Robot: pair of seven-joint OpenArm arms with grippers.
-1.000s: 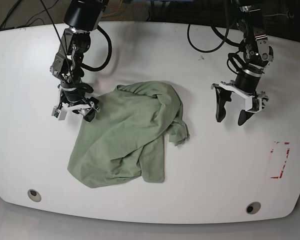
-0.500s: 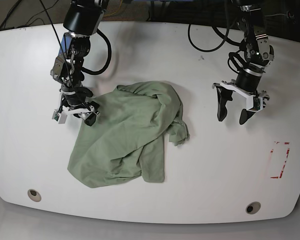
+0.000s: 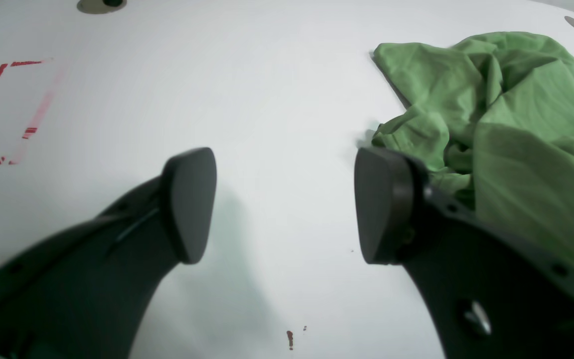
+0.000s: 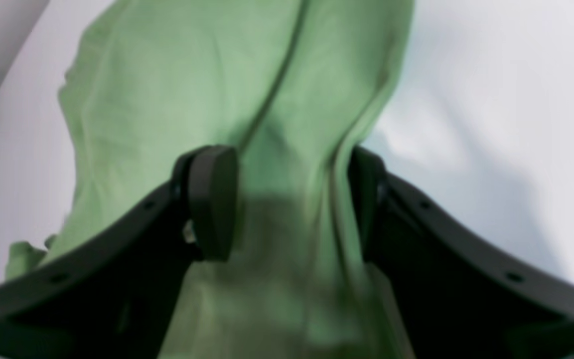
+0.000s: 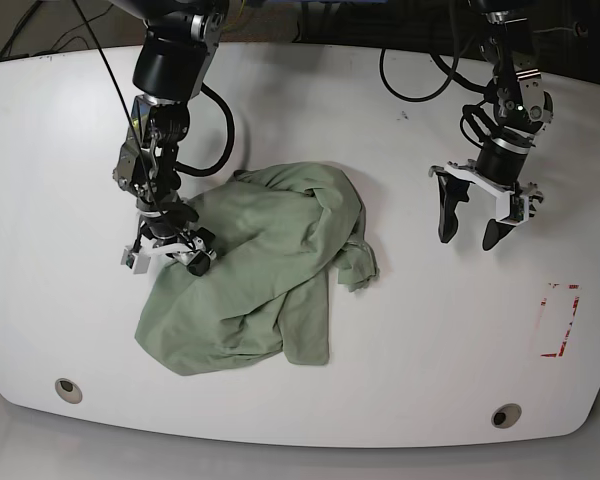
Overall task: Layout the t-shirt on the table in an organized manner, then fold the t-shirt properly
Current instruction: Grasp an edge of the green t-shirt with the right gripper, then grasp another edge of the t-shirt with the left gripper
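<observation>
White worktop (image 5: 70,150) carries the crumpled t-shirt (image 5: 265,270); my right end effector (image 5: 166,251) straddles its edge with fingers spread, left end effector (image 5: 476,218) spread idle, so laying-out is in hand and closing comes next.

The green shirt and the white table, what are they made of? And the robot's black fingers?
The t-shirt looks like soft, matte woven or knit cloth: it wrinkles, bunches and shows a stitched seam. The table seems a hard, smooth white board, plastic or laminate perhaps, with a faint sheen. The left gripper has fingers that look like dull black plastic with smooth, maybe rubbery, pads.
</observation>
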